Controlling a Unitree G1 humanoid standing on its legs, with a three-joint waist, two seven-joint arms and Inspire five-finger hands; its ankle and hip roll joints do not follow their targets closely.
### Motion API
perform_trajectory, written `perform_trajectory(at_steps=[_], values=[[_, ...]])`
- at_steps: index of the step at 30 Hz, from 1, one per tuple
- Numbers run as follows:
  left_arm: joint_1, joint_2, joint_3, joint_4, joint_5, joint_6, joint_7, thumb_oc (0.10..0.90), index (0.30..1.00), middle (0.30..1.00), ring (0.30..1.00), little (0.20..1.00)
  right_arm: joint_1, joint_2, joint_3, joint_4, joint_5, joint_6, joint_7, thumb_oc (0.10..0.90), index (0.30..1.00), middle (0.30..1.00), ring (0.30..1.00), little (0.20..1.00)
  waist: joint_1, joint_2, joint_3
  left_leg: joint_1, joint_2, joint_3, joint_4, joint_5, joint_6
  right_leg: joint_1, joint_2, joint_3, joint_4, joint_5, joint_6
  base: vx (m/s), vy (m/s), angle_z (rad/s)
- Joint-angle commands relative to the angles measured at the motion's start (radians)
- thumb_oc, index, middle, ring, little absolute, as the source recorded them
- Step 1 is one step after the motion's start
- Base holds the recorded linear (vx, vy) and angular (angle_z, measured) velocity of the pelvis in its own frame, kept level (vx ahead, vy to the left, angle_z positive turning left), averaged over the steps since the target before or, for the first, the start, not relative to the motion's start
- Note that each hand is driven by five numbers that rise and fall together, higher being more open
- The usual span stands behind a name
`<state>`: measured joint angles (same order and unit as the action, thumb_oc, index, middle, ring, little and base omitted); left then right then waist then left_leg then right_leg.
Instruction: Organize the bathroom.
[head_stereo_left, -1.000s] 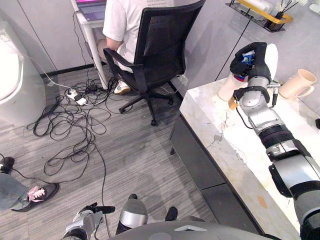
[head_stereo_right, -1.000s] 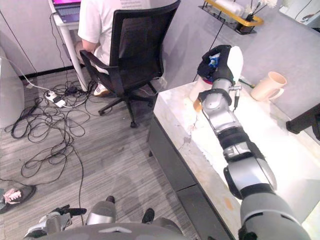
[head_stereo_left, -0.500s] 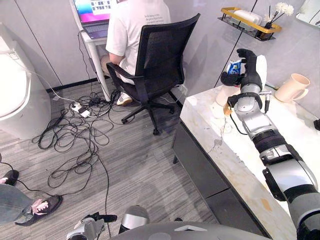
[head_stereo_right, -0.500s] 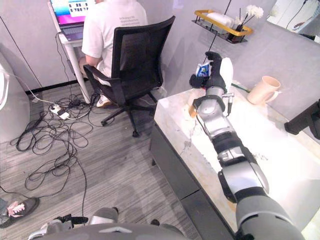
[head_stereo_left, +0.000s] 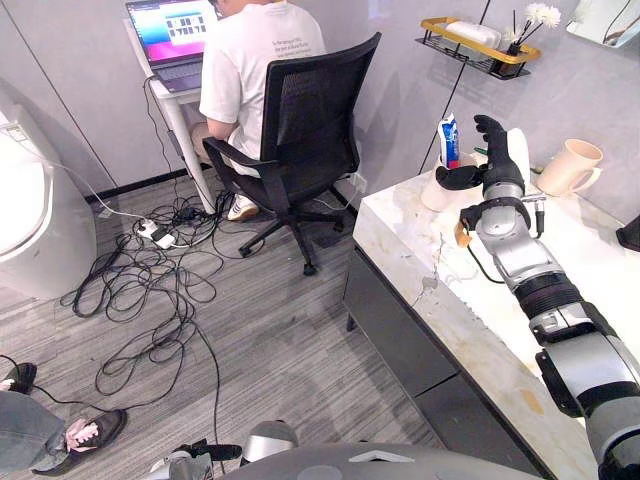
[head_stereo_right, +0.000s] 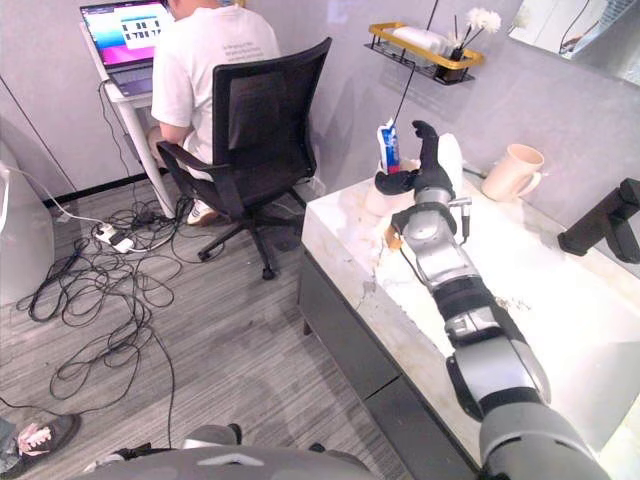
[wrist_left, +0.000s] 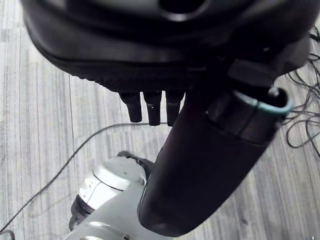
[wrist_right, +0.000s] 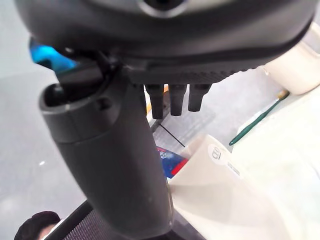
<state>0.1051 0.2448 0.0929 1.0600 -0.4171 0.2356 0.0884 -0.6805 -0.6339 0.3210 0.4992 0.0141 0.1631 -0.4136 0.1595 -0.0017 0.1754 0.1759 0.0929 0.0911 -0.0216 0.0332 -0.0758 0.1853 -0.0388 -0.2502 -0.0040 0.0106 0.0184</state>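
A white cup (head_stereo_left: 436, 192) stands at the far corner of the marble counter (head_stereo_left: 480, 330). A blue, white and red toothpaste tube (head_stereo_left: 447, 139) stands upright in it. My right hand (head_stereo_left: 493, 150) is just beside the cup, fingers pointing level toward the wall and thumb stretched toward the rim, open and holding nothing. The right wrist view shows the cup (wrist_right: 220, 200) with the tube's end (wrist_right: 167, 160) inside, past the thumb. A green toothbrush (wrist_right: 255, 125) lies on the counter behind it. My left hand (wrist_left: 152, 105) hangs low over the floor with relaxed fingers.
A beige mug (head_stereo_left: 568, 168) stands near the wall. A black faucet (head_stereo_right: 600, 225) is at the right. A wall shelf (head_stereo_left: 472, 40) holds small items. A person sits in a black office chair (head_stereo_left: 310, 110) close to the counter's corner. Cables (head_stereo_left: 150, 290) sprawl on the floor.
My right hand, shut on the toothpaste tube a second ago, has let it go upright in the cup and opened. The camera has also shifted.
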Motion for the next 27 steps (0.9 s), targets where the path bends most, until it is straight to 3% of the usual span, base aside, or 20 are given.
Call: perform_trajectory(at_steps=[1,6,13,20,27], values=[[0.019,0.022,-0.044,0.025,0.046,-0.046,-0.023,0.8,0.9,0.9,0.9,0.9,-0.092,-0.15,-0.079,-0.108,-0.051,-0.078,-0.05,0.8,0.9,0.9,0.9,0.9,-0.01,-0.055,-0.092,-0.03,0.066,0.019,0.031,-0.044,-0.059,0.017,-0.09,0.006,0.017,-0.096,0.069,-0.05,0.027,-0.13],[0.046,0.016,-0.015,0.01,0.059,-0.076,-0.061,0.8,0.9,0.9,0.9,0.9,-0.007,-0.329,-0.213,-0.25,-0.038,-0.128,-0.057,0.8,0.9,0.9,0.9,0.9,-0.056,-0.075,-0.116,-0.027,0.053,0.048,0.004,-0.053,-0.047,-0.004,-0.08,0.024,-0.013,-0.086,0.071,-0.13,0.056,-0.09],[0.058,0.006,-0.021,-0.014,0.023,-0.115,-0.082,0.8,0.9,0.9,0.9,0.9,0.077,-0.465,-0.381,-0.361,0.054,-0.181,-0.131,0.8,0.9,0.9,0.9,0.9,-0.099,-0.089,-0.139,-0.022,0.042,0.077,-0.019,-0.059,-0.04,-0.021,-0.07,0.044,-0.035,-0.077,0.072,-0.07,0.041,-0.12],[0.059,-0.001,-0.039,-0.058,-0.024,-0.126,-0.082,0.8,0.9,0.9,0.9,0.9,0.262,-0.557,-0.637,-0.317,0.053,-0.057,-0.33,0.8,0.9,0.9,0.9,0.9,-0.143,-0.094,-0.153,-0.018,0.029,0.103,-0.044,-0.065,-0.032,-0.04,-0.062,0.07,-0.047,-0.071,0.072,-0.07,0.057,-0.11],[0.043,0.006,-0.035,-0.058,-0.078,-0.122,-0.088,0.8,0.9,0.9,0.9,0.9,0.568,-0.508,-0.947,-0.183,0.147,0.053,-0.506,0.8,0.9,0.9,0.9,0.9,-0.183,-0.099,-0.154,-0.017,0.02,0.145,-0.058,-0.075,-0.027,-0.057,-0.058,0.092,-0.076,-0.046,0.083,-0.08,0.037,-0.09]])
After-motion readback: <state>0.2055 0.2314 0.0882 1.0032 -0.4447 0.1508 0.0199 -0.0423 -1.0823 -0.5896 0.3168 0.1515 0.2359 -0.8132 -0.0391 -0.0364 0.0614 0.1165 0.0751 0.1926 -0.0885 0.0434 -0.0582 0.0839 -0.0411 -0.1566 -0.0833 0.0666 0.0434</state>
